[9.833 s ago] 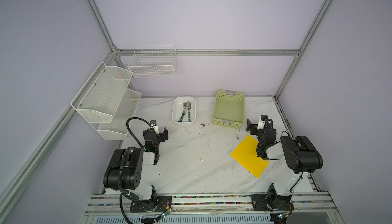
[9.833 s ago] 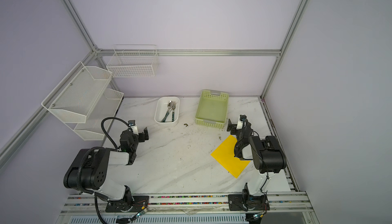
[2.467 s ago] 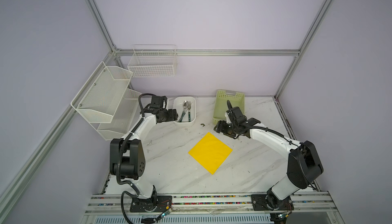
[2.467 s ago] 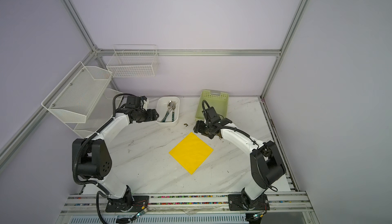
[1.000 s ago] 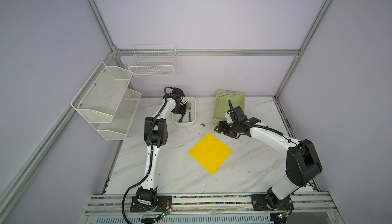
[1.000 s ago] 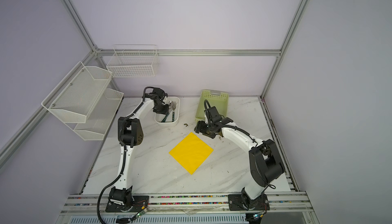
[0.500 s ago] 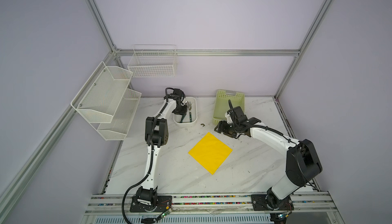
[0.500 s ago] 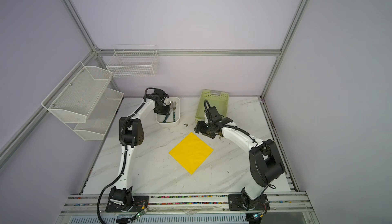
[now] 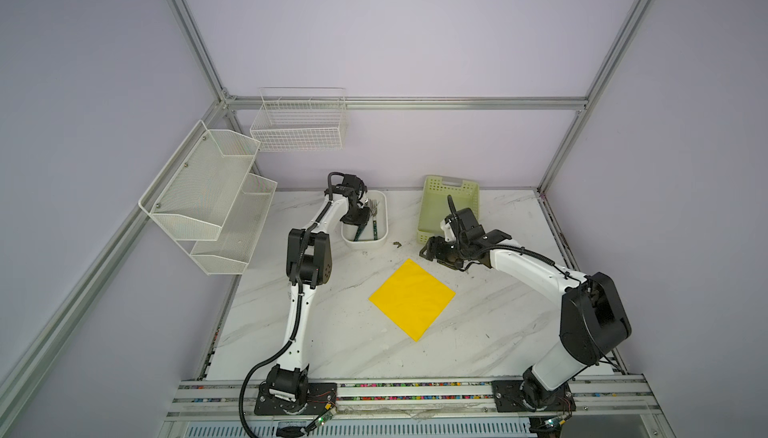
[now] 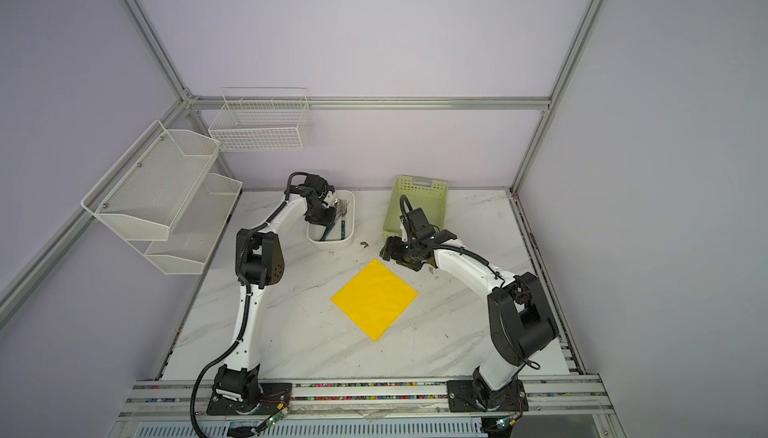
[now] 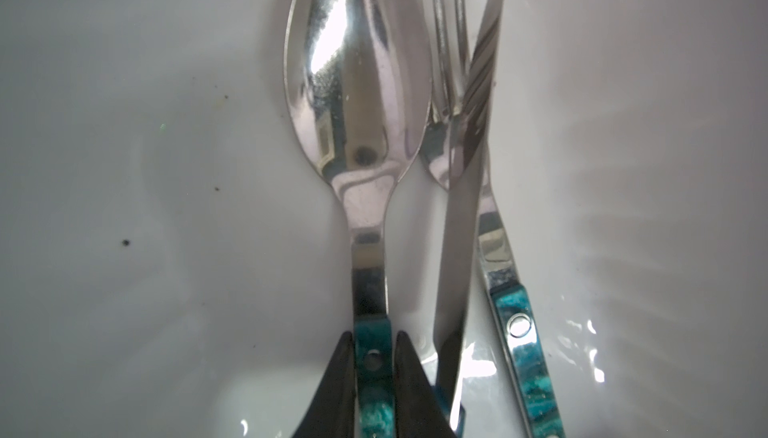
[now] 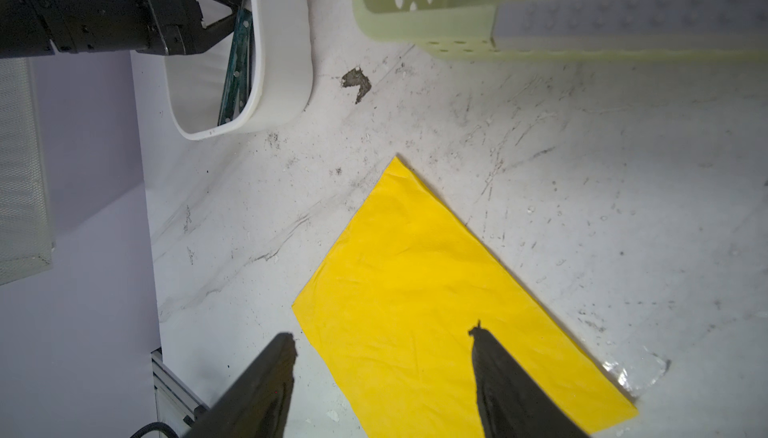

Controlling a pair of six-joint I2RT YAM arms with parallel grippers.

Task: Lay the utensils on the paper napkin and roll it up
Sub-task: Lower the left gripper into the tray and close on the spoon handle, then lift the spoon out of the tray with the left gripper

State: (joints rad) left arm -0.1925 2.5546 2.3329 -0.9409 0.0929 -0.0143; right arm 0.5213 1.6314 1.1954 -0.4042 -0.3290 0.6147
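White marble-patterned bench [image 9: 332, 332]: carries the whole scene, both arms mounted at its near edge.
Square yellow paper napkin [image 9: 411, 298]: flat at mid-bench, one corner pointing far.
Right gripper [image 12: 382, 334]: released, jaws spread wide and empty, poised above the napkin's far corner.
White oval plastic tray [image 9: 384, 224]: far and left of the napkin, apart from it.
Silver metal spoon [image 11: 357, 74], fork [image 11: 446, 41], knife [image 11: 465, 207]: teal-handled, side by side in the tray, heads toward its far end.
Left gripper [image 11: 374, 357]: clenched on the spoon's teal handle, inside the tray.
Pale green perforated plastic basket [image 9: 432, 216]: right of the tray, by the far wall.
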